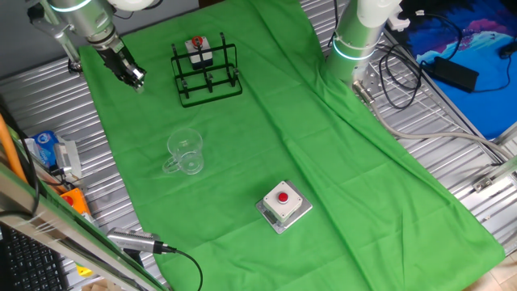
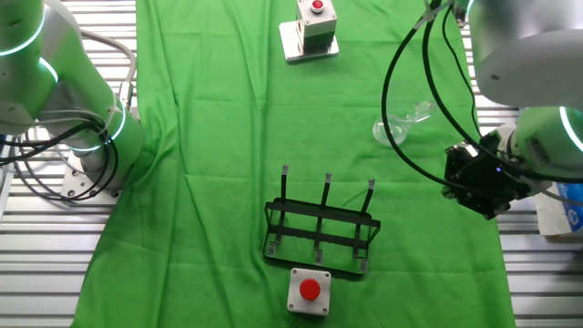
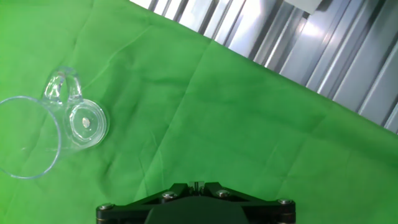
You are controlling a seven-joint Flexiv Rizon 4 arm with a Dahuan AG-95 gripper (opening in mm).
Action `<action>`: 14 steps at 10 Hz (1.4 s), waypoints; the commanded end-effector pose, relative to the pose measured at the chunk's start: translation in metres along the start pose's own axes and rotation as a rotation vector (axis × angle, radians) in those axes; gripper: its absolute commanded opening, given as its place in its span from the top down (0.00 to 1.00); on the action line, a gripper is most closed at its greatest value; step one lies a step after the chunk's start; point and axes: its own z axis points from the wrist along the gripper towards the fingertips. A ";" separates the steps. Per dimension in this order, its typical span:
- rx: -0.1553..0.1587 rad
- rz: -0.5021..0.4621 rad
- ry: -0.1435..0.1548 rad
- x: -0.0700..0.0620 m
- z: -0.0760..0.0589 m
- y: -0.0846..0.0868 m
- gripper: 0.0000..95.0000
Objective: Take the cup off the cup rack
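The cup stands upright on the green-covered surface, off the cup rack, at the rack's 6 o'clock. The gripper hangs at the rack's 9 o'clock; jaw state cannot be determined.

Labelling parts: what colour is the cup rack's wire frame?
Black; the cup rack shows best in the other fixed view.

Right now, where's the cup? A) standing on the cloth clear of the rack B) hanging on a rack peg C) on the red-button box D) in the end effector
A: the cup stands on the green cloth, apart from the cup rack, whose pegs are bare; the end effector is away from it.
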 end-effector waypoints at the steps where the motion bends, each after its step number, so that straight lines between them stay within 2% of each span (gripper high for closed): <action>1: 0.001 -0.025 0.000 0.000 0.000 0.000 1.00; 3: 0.004 -0.004 -0.001 0.000 0.000 0.001 1.00; 4: 0.005 -0.025 0.001 0.000 0.000 0.001 1.00; 7: 0.015 0.022 0.006 0.000 0.000 0.000 1.00; 14: 0.015 0.052 0.004 0.000 0.000 0.000 1.00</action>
